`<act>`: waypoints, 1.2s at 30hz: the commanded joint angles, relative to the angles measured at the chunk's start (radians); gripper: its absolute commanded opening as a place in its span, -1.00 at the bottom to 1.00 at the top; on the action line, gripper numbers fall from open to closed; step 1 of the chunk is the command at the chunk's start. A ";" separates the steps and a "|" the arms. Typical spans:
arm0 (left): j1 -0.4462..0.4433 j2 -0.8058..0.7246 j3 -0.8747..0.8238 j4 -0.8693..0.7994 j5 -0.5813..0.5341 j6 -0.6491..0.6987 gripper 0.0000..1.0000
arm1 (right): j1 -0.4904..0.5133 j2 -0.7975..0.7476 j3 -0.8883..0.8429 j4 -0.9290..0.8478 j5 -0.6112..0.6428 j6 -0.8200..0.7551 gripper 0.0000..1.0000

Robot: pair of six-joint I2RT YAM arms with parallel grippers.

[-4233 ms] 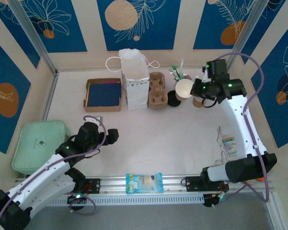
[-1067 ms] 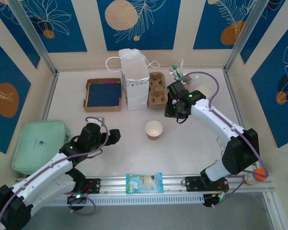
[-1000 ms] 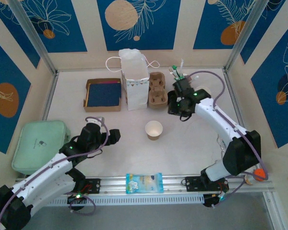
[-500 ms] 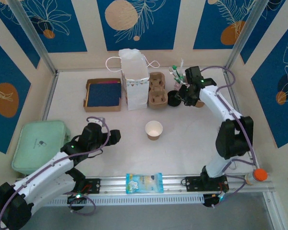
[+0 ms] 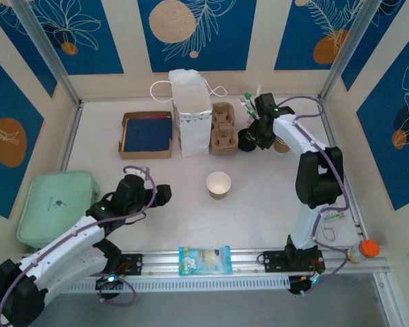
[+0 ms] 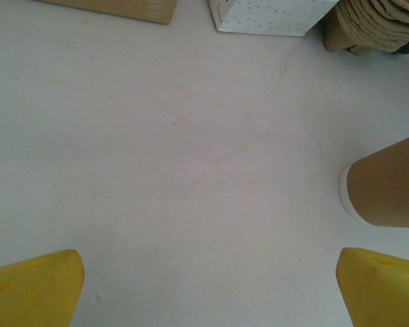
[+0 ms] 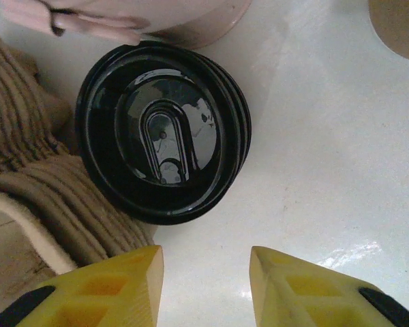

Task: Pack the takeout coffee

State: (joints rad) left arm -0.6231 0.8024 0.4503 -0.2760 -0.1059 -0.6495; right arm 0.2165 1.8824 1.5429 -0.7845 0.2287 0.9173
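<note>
1. Kraft-brown paper cup with a white rim and white inside point(image 5: 219, 184): stands upright, mouth up, near the middle of the white tabletop point(image 5: 273, 211). It is apart from both grippers and from every other item.
2. Left gripper point(image 6: 204, 289): held low over the table, to the left of the cup. Its yellow fingers point(image 6: 34, 286) are spread wide with nothing between them. In the left wrist view the cup's brown wall shows at the right edge, just ahead of the finger on that side and clear of it.
3. Right gripper point(image 7: 206, 276): reaches to the far side of the table, poised beside a stack of glossy black plastic lids point(image 7: 163, 143). Its fingers stand a moderate gap apart and grip nothing; the tips stop short of the lids' near edge.
4. Pink cup of stirrers point(image 7: 143, 17): just behind the lids.
5. Stack of moulded brown pulp cup carriers point(image 5: 223, 128): just left of the lids, between them and an upright white paper bag with cord handles point(image 5: 191, 112).
6. Shallow kraft cardboard box with a dark blue inside point(image 5: 146, 133): left of the bag.
7. Nested stack of brown paper cups point(image 5: 281, 144): just right of the right gripper.
8. Mint-green square case point(image 5: 54, 208): at the table's left edge, beside the left arm.
9. Blue-and-white foil packet point(image 5: 204, 259): lies on the metal rail at the near edge, between the two arm bases.
</note>
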 commanded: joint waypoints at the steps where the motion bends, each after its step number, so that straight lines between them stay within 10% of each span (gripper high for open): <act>1: -0.010 -0.004 0.000 0.000 -0.023 0.017 0.91 | 0.010 0.023 0.035 -0.002 0.023 0.053 -0.24; 36: -0.010 -0.017 -0.028 -0.002 -0.055 0.056 0.94 | 0.006 0.164 0.108 -0.002 0.060 0.169 -0.31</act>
State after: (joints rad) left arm -0.6235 0.7883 0.4324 -0.2764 -0.1402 -0.6189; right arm 0.2276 2.0327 1.6218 -0.7750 0.2783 1.0672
